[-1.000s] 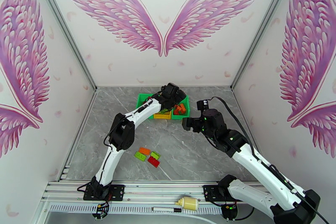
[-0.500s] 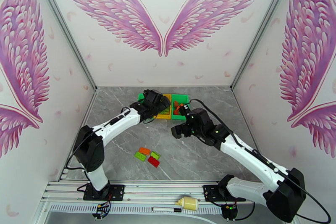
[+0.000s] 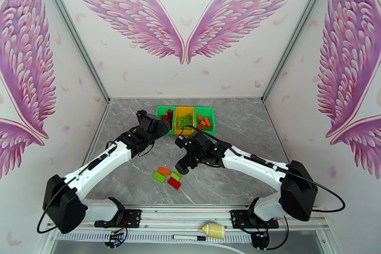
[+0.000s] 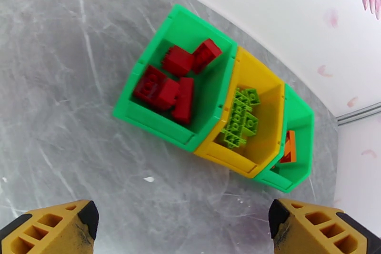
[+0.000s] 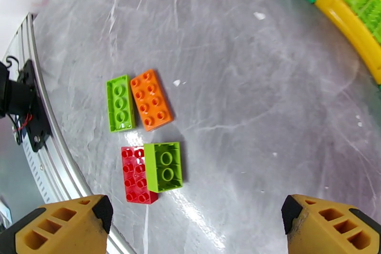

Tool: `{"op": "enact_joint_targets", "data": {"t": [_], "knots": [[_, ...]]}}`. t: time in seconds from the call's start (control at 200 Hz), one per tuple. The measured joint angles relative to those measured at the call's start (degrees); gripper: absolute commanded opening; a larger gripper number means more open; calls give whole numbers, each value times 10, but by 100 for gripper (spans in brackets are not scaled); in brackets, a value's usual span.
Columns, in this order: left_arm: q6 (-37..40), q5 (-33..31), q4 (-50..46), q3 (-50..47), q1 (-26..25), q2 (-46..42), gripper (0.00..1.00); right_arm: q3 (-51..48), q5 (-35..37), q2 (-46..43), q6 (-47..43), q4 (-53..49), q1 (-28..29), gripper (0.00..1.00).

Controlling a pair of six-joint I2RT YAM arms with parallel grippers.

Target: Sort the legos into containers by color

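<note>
Right tool [image 5: 195, 224] is spread wide and empty, hanging over four loose bricks. They sit on the tabletop [image 5: 266, 83], well apart from the yellow bin [image 4: 224, 157], on its near side. Left tool [image 4: 183, 226] is also spread and empty, off to the left of the yellow bin, beyond the left green bin [image 4: 152, 128].

Risks I see:
- Bricks are paired up. The long lime brick [image 5: 119, 103] touches or nearly touches the orange brick [image 5: 150, 100] at one end. The square lime brick [image 5: 164, 166] touches the red brick [image 5: 134, 175], and I can't tell if it overlaps its edge. With the tool this wide, coming down on one probably catches or shoves its neighbour. Two colours in one pinch means a mis-sort.
- A shoved brick likely slides on the smooth tabletop, further from the yellow bin toward the rail [image 5: 52, 145], where it's harder to reach.
- Bin colour doesn't match contents. Lime is in the yellow bin, red in the left green bin, orange in the right green bin [image 4: 302, 121]. All three touch, so a release slightly off-centre drops a brick next door.
- Left arm [image 3: 102, 164] and right arm [image 3: 252, 167] both reach in on the near side of the yellow bin. If I send the left down for a brick too, they could clash. I'd park the left and take an outer brick first.
</note>
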Motion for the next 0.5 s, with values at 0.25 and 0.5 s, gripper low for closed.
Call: {"op": "enact_joint_targets", "data": {"t": [0.25,0.5], "knots": [[-8,-1,-31,-55,32,-60,99,38,-7,87,-23,-12,26,98],[-17,-1,-43,-55,41,-67,99,82,-2,161,-31,-31,42,95]]}}
